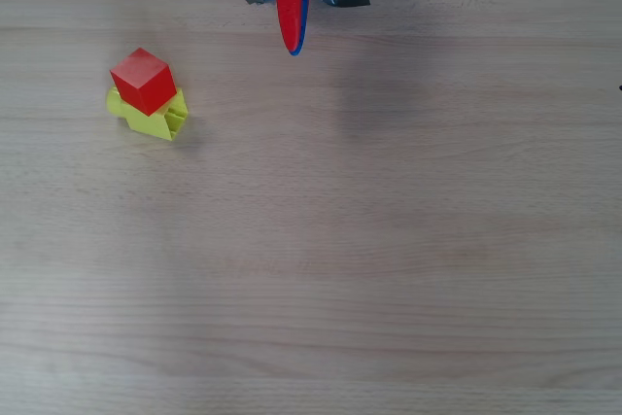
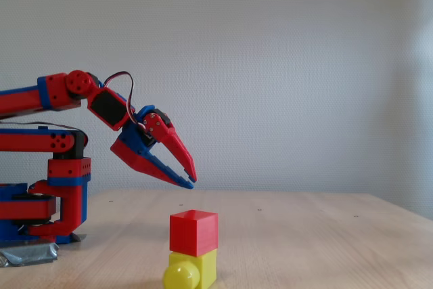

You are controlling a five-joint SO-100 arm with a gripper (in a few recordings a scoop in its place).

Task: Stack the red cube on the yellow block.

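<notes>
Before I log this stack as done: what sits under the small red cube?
The small yellow block with a round stub lies directly under the red cube, resting on the wooden table. Its top face is covered.

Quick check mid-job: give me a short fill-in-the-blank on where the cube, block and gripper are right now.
1. The small red cube rests on top of the ____ block with a round stub.
2. The red-and-blue gripper holds ____.
3. In the fixed view, the gripper's tips are ____ the cube, not touching it.
4. The stack stands on a ____ table.

Missing words: yellow; nothing; away from; wooden
</notes>
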